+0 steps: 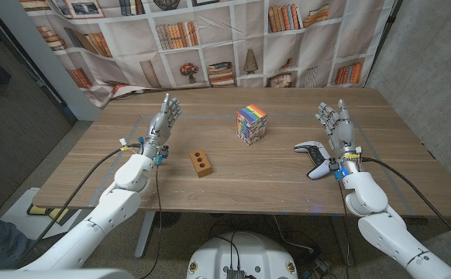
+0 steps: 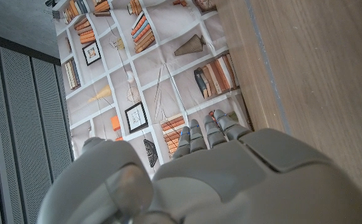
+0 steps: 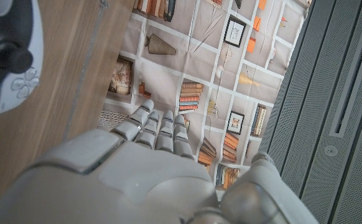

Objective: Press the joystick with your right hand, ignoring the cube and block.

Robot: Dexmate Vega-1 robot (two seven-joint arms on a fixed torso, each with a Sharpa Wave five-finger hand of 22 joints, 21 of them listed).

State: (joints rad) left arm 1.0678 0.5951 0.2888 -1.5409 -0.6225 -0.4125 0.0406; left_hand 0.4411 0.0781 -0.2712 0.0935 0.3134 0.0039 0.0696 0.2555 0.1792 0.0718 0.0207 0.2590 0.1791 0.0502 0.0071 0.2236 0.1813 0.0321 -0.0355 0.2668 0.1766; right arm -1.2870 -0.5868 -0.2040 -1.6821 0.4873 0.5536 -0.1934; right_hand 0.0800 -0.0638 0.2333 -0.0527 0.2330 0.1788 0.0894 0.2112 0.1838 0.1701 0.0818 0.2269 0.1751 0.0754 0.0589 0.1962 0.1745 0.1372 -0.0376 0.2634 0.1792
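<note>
Presently my right hand (image 1: pixel 335 124) stands upright with fingers spread, holding nothing, the game controller (image 1: pixel 314 158) just at its seven o'clock on the surface (image 1: pixel 233 174).

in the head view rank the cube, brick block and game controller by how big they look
1. game controller and colourful cube: look about alike, too close to rank
2. brick block: clearly smallest

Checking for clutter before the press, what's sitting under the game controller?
The controller lies directly on the bare wooden table beside the right hand. Nothing pokes out around it; the spot beneath its body is covered, so unseen.
</note>
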